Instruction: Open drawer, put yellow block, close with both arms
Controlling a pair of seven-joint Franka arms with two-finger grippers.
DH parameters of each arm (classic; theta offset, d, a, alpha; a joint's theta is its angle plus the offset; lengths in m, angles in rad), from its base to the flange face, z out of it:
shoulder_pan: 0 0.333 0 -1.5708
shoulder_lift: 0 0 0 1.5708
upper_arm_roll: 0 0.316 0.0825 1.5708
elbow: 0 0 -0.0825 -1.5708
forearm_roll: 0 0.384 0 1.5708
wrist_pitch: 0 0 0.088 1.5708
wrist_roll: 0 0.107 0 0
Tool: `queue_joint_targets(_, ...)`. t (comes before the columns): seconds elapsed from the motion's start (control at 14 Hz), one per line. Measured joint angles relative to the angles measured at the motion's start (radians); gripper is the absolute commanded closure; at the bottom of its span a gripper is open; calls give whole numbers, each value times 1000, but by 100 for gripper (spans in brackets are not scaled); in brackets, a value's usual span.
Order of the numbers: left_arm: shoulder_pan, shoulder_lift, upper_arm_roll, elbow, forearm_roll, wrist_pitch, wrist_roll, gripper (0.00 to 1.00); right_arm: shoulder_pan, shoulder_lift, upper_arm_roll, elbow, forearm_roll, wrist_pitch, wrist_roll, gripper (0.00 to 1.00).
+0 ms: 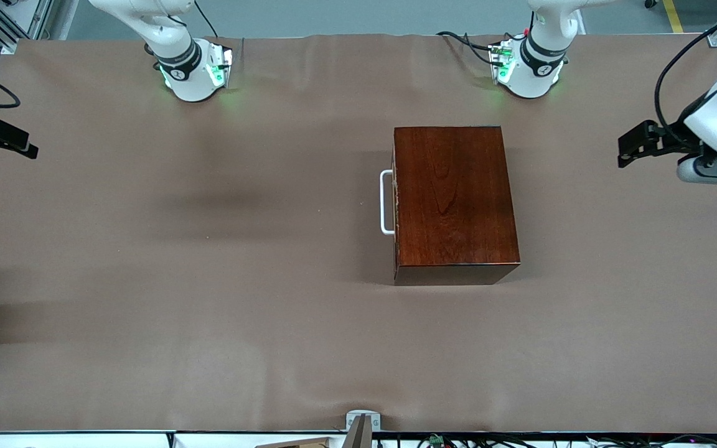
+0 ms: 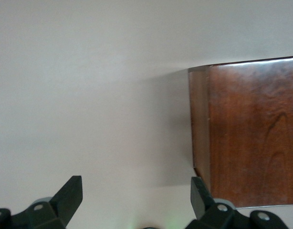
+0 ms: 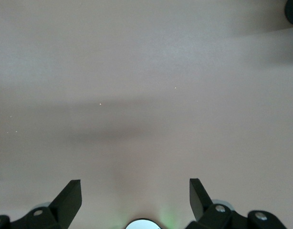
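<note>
Glossy reddish-brown wooden box (image 1: 455,199), varnished, grain visible, sheen along top edge. Smooth white bar handle (image 1: 386,202) on box front, looks like coated metal or plastic. Under the box, matt brown counter (image 1: 209,280) covering, cloth-like or paper-like, faintly rippled. Beside the box, matt black left hand (image 2: 137,202), plastic-looking; arm shell glossy white. Right hand (image 3: 135,200) equally matt black.

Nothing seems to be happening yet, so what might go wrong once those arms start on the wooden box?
1. The drawer is shut and its white handle is thin and close to the front; jaws may slip off it.
2. The wooden box sits loose on the table cloth, so pulling may drag it instead of opening the drawer.
3. No yellow block shows anywhere. The left gripper and right gripper, both open over the table's ends, have nothing visible to fetch.
</note>
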State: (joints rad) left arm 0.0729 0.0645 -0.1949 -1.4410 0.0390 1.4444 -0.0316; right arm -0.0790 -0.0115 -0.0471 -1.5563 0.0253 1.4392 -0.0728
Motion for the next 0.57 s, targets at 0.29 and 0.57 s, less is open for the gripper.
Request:
queue_joint_targets(0.29, -85, -85, 121, -115, -5, 60, 0, 0, 0, 0, 0, 0, 0, 0, -13, 0)
queue_joint_targets(0.57, -85, -128, 126, -163, -37, 88, 2, 0, 0, 0, 1, 0, 0, 0, -15, 0)
